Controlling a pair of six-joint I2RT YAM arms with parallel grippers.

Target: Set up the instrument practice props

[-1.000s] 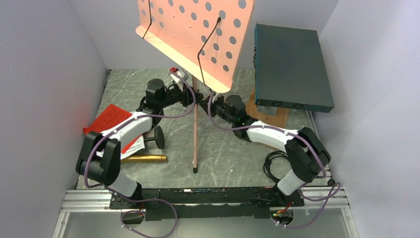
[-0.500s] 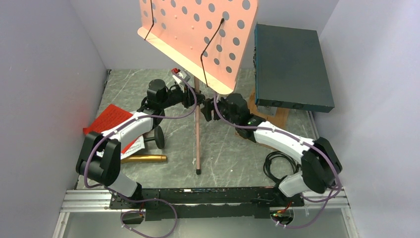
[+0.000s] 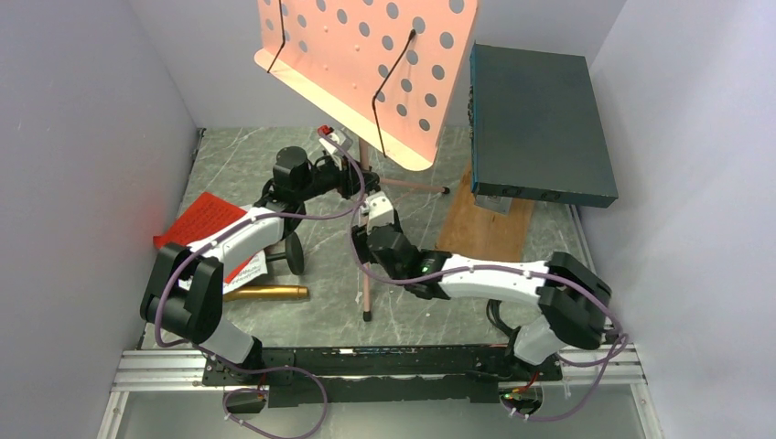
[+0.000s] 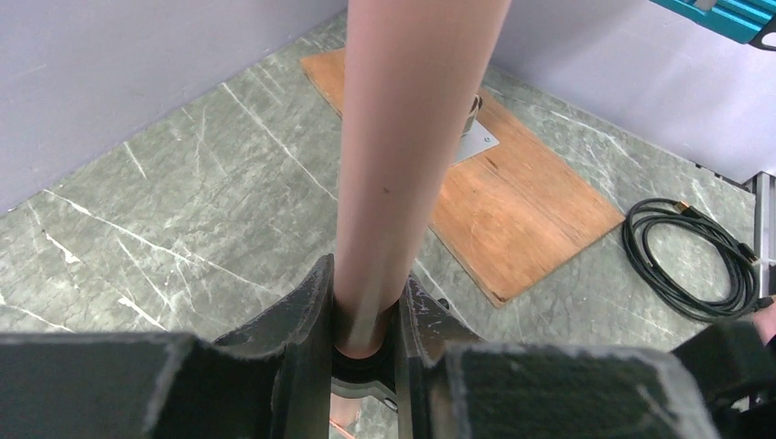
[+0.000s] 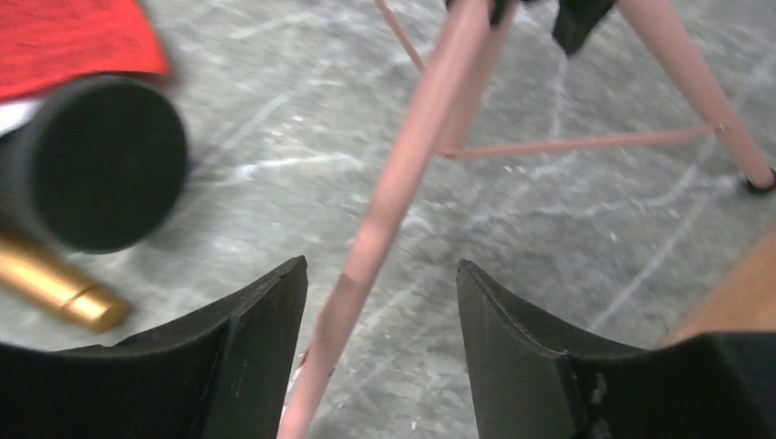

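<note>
Left edge of the table: music sheets (image 3: pixel 203 219), gold microphone (image 3: pixel 265 293) and mic stand (image 3: pixel 291 253) lay loose, none set up yet. Mid-table, left gripper (image 4: pixel 368 306) was clamped on the music stand (image 3: pixel 366 64) pole (image 4: pixel 403 137). The right gripper (image 5: pixel 380 320), jaws apart, straddled the front leg (image 5: pixel 384 219) without gripping it. Tripod looked only partly spread.

pink perforated stand (image 3: pixel 352 69), gold mic (image 3: pixel 265 293), teal box (image 3: pixel 535 119)
</note>
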